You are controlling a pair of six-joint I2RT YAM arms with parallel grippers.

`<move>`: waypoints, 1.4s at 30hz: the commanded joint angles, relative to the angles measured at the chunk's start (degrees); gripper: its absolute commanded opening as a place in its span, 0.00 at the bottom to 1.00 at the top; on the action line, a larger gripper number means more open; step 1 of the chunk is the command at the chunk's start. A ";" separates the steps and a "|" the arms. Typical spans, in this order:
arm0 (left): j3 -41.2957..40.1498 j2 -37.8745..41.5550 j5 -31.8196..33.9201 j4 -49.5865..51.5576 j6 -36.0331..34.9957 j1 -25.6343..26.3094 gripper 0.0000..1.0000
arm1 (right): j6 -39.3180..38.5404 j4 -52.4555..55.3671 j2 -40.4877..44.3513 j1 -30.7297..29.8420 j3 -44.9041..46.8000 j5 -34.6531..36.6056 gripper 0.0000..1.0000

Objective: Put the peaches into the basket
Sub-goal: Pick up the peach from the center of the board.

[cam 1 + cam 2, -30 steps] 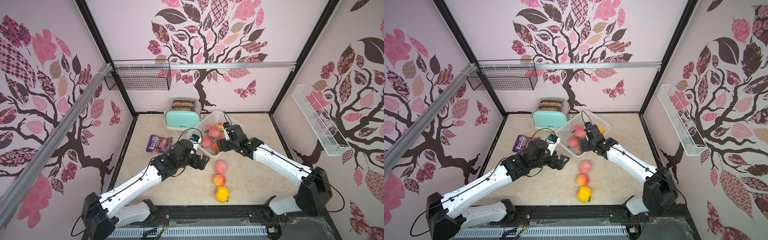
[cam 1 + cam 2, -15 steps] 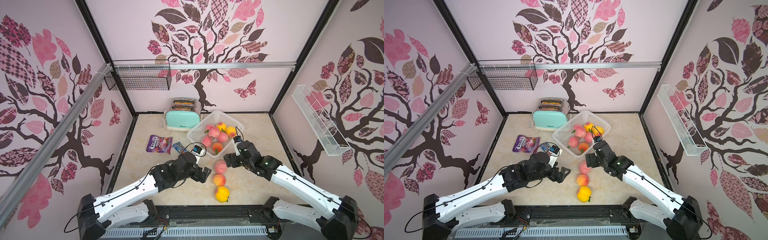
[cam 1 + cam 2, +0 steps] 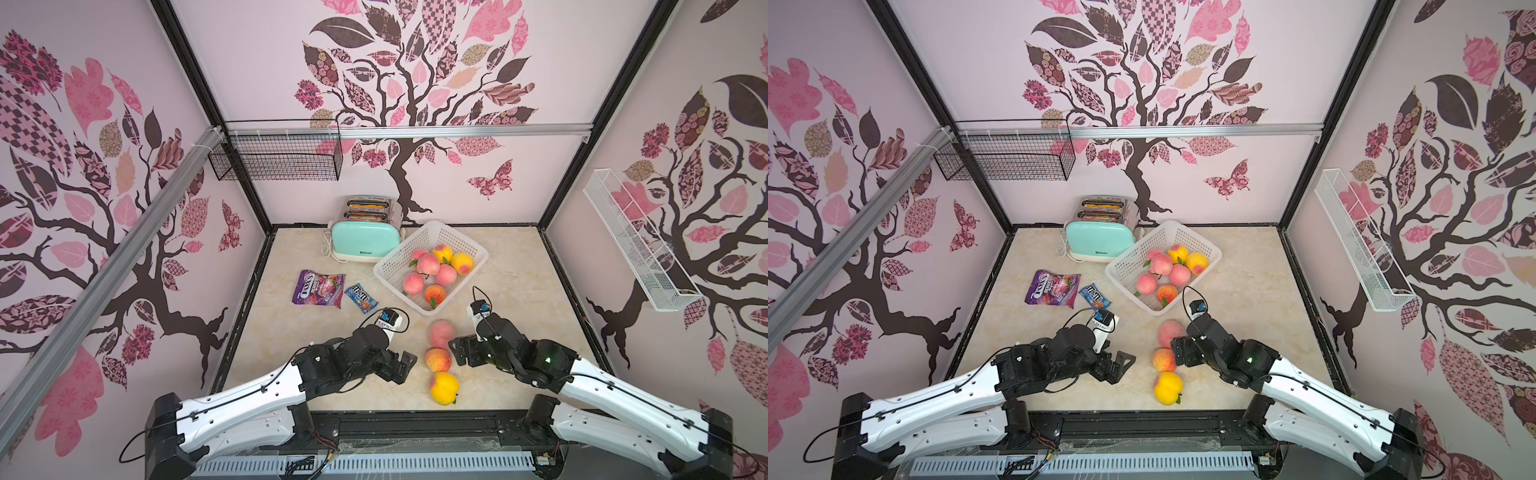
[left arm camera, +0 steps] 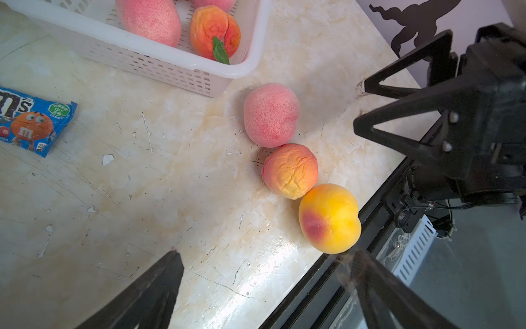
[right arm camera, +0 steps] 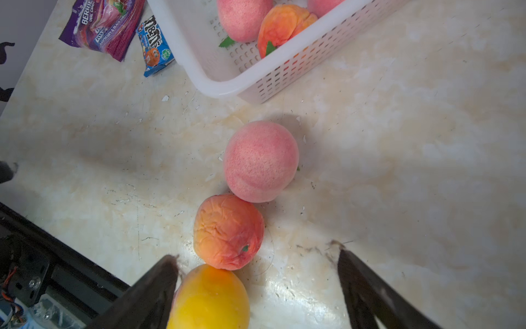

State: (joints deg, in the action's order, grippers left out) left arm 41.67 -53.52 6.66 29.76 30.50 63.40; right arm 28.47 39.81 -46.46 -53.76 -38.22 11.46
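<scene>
The fingers of the right gripper are spread wide and nothing is held between them. In the right wrist view one finger is seen right against the yellow, red-blushed peach, though contact cannot be confirmed. The left gripper is opened fully and is likewise empty, and it is pointed at the same fruit from the opposite side.

Three peaches are left on the beige marble-patterned tabletop, lined up in a row leading away from the near corner of the white perforated plastic basket. The pink speckled peach is set nearest that corner and the wrinkled orange-red peach is touching it. The yellow one lies farthest from the basket, close to the black front rail. Seven more fruits are already lying inside the basket.

Trouble is most likely to be caused by how tightly the row is packed. If the fingers are closed around one fruit, its neighbour could be nudged, and the yellow peach could be rolled over the front rail and lost. A round, smooth fruit could also be squeezed out sideways if it is gripped off-centre. Since both grippers are aimed at the same short row, a collision could follow if they are brought in together.
</scene>
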 commanded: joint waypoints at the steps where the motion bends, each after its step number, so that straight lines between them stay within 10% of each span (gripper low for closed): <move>1: -1.91 0.94 0.82 0.00 2.03 0.21 0.97 | 6.85 2.91 2.72 -4.80 0.98 2.75 0.91; 15: -5.82 2.56 -2.13 -3.48 0.47 1.57 0.97 | 22.21 1.17 -4.28 -26.53 3.96 10.08 0.93; 42: -9.39 4.84 -3.77 -5.55 2.12 2.78 0.97 | 22.57 -5.72 -14.45 -28.23 5.69 11.03 0.97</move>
State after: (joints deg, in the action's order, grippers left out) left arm 32.03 -48.42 2.50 26.09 31.88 65.95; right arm 50.54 34.96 -60.51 -81.89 -32.73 21.04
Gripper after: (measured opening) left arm 0.974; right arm 0.964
